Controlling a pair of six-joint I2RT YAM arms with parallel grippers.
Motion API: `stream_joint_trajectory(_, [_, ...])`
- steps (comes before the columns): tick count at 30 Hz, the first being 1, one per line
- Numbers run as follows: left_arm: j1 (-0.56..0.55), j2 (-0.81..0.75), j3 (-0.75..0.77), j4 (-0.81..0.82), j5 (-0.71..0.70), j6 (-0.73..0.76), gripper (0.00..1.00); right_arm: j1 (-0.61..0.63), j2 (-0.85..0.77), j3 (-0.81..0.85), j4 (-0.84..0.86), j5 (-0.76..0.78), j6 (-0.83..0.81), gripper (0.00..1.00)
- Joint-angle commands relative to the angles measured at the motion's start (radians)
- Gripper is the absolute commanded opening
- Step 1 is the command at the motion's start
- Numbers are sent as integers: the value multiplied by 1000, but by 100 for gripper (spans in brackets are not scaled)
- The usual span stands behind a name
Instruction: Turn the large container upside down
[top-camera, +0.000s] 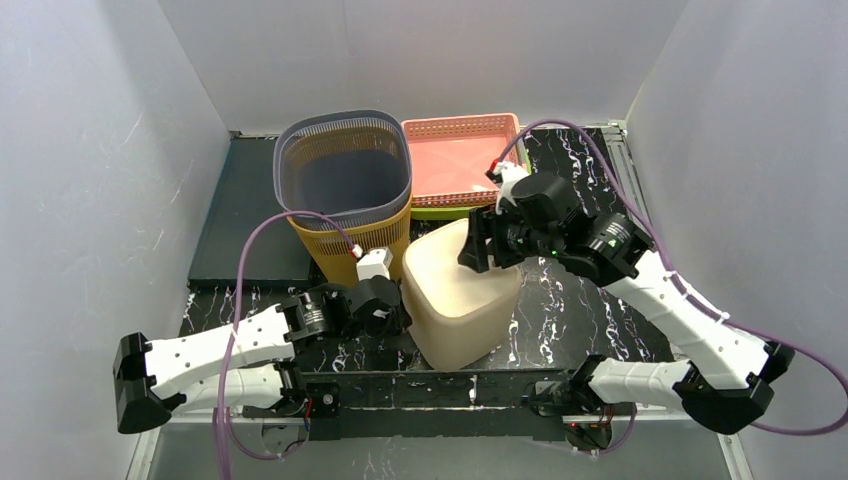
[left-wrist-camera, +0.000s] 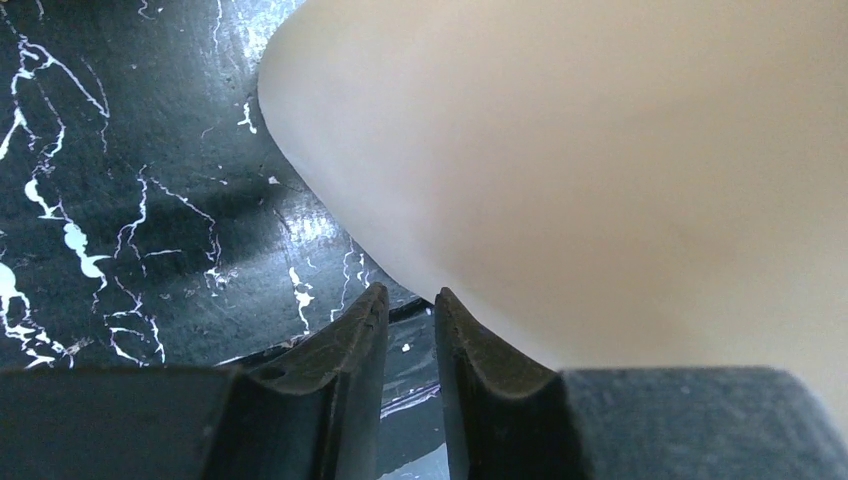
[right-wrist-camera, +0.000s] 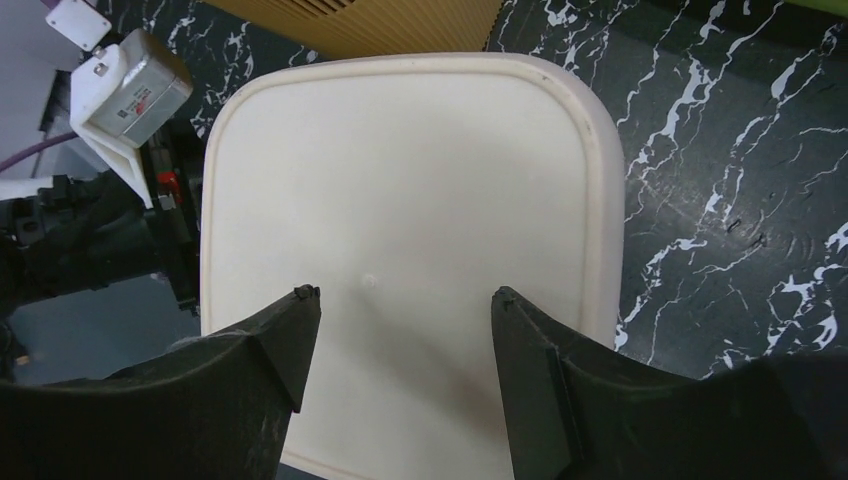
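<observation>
One table (top-camera: 556, 322): black with white veining, carrying everything below.
Large container (top-camera: 455, 300): cream plastic, mid-table just in front of the baskets, between the two grippers; flat base faces up, and it looks tilted from above.
Grey basket (top-camera: 320, 180): open mouth up, nested inside a yellow basket (top-camera: 335, 250), behind and left of the container.
Pink tray (top-camera: 460, 122): far side of the table, just right of the baskets, sitting on a green tray (top-camera: 450, 211).
Right gripper (right-wrist-camera: 402, 293): over the container's upturned base, fingers spread wide, nothing between them but the base below; contact with it cannot be told.
Left gripper (left-wrist-camera: 410, 295): low by the container's left side, fingers only narrowly apart, table showing through the slim gap; the right fingertip (left-wrist-camera: 450, 310) is right at the container's lower edge.
</observation>
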Motion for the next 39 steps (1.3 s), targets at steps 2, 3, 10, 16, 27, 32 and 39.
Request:
stream_joint_trajectory(2, [0,-61,-8,-51,-56,-17,26,169,65,109,-62,253,-40,76])
stream_joint_trajectory(3, [0,-71,-7,-65,-65,-23,28,203,80,137,-80,301,-45,79])
stream_joint_trajectory(10, [0,-180,-11,-237,-137,-96,49,400,221,324,-154,557,-109,92])
stream_joint_trajectory(16, [0,-273,-25,-349,-169,-132,63,548,355,409,-222,760,-133,99])
stream_joint_trajectory(27, [0,-326,-51,-396,-176,-152,66,643,430,361,-224,980,-116,99])
stream_joint_trajectory(32, [0,-314,-46,-395,-179,-153,66,643,407,259,-253,1073,-8,99])
stream_joint_trajectory(39, [-1,-285,-26,-395,-173,-146,67,563,330,135,-347,1102,174,99])
